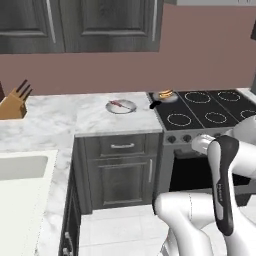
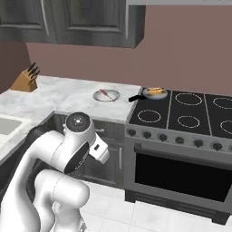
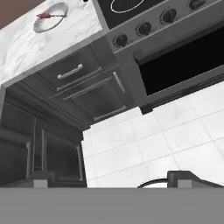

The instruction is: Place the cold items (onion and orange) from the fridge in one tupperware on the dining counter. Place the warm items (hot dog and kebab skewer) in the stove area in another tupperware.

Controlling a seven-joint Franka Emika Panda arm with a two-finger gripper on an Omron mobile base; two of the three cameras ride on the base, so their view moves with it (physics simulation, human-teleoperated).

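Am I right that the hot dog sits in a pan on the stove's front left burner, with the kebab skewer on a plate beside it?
Not quite: the left base view shows the hot dog in its pan on the back left burner. The kebab skewer does lie on the plate beside the stove.

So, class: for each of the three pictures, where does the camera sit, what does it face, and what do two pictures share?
Left base view: behind the arm, facing the counter, plate and stove; arm at lower right.
Right base view: behind, other side, facing the same stove; arm at lower left.
Hand view: on the hand, tilted at drawers and floor; open pincer at bottom.
Shared: the plate appears in every picture.
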